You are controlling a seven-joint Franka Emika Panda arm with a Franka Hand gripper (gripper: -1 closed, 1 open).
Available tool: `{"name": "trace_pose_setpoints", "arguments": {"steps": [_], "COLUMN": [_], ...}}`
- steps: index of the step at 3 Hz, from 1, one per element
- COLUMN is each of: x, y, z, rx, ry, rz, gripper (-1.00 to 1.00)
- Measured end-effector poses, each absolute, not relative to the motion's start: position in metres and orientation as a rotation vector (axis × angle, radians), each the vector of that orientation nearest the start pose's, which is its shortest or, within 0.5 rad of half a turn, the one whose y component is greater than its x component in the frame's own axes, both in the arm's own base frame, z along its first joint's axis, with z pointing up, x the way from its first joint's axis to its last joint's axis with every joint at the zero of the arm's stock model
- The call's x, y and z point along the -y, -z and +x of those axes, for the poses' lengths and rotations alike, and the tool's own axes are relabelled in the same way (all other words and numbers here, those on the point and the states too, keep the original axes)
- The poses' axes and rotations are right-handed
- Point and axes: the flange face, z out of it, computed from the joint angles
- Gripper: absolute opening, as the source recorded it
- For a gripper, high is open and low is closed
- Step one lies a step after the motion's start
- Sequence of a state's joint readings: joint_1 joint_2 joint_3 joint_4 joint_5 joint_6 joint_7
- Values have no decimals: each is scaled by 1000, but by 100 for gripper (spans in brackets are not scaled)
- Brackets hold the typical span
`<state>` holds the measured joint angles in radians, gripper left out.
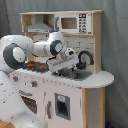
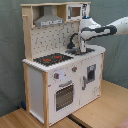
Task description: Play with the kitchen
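Note:
The kitchen point(image 1: 65, 95) point(image 2: 45, 85) is a white and light-wood toy with a black-red hob point(image 1: 34, 66) point(image 2: 52, 59), a grey hood point(image 1: 40, 26) point(image 2: 49, 21) and a microwave shelf point(image 1: 75, 23) point(image 2: 75, 11). Its oven door point(image 2: 64, 95) sits below the hob. My gripper point(image 1: 69, 63) point(image 2: 82, 48) hangs just over the sink point(image 1: 76, 75) point(image 2: 74, 50), close beside the black tap point(image 1: 86, 57) point(image 2: 74, 39). In both exterior views the hand hides part of the sink.
My white arm point(image 1: 20, 52) fills the first exterior view's left, in front of the hob. In the second exterior view the arm point(image 2: 107, 29) reaches in from the right. The kitchen stands on a wooden surface point(image 2: 100, 112) before a grey curtain point(image 2: 10, 50).

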<state>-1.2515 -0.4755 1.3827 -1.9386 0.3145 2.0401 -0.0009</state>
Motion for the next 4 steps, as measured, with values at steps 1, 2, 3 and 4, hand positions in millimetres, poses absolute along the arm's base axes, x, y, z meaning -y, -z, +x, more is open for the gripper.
{"name": "trace_pose_setpoints", "arguments": {"steps": [1,2,3,4], "x": [-182,-194,-195,-192], "y": [-512,-498,-489,-479], "z": [544,548,553,559], "rx": [77,94,79,67], "ry": [360,314,230,159], "rz": [-3282,-3289,-3292,-3291], "gripper": [100,100,100,100]}}
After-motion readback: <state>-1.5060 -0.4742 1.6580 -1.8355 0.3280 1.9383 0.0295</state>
